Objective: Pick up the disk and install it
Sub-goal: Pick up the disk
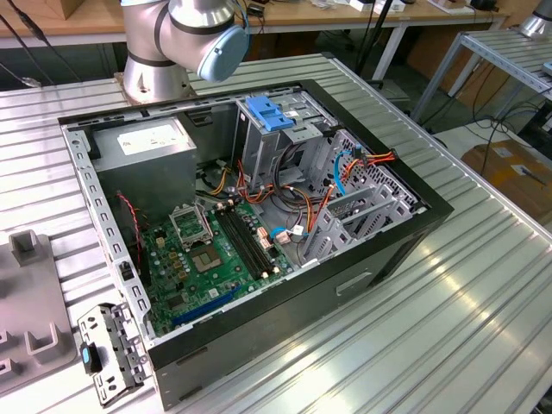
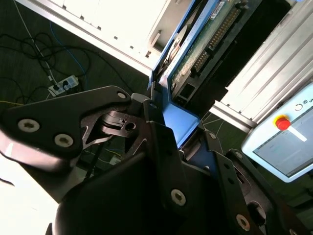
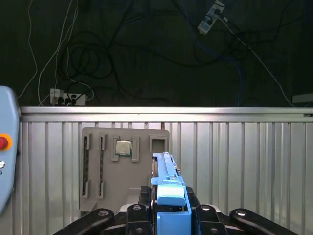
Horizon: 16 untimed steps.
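The disk (image 3: 165, 169) stands edge-on between the fingers of the gripper (image 3: 168, 214), which are closed against its blue-railed sides; in the second wrist view its green circuit board (image 2: 205, 39) shows; below it in the first wrist view lies the ribbed metal table (image 3: 234, 156), with 1 grey fixture (image 3: 98, 161) carrying a processor chip (image 3: 122, 147); in the exterior view the open computer case (image 1: 371, 250) lies on its side, with 1 blue bracket (image 1: 270, 114) atop its drive cage.
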### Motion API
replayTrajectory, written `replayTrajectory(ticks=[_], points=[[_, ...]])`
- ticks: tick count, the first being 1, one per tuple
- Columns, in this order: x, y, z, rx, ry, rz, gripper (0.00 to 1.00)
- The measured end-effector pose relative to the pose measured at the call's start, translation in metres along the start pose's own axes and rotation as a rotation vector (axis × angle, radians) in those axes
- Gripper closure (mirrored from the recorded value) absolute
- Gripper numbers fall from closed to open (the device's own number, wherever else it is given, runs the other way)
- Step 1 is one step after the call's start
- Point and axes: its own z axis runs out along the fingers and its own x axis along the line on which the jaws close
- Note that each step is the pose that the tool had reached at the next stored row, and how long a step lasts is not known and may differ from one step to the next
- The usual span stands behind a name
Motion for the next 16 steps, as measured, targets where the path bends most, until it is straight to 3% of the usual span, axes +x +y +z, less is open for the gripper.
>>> replayTrajectory(ticks=[10,16], points=[[-0.0001,-0.0013,-0.0001,-0.0002,0.0007,0.000,0.63],[0.0000,-0.0081,-0.0001,0.0000,0.0007,0.000,0.63]])
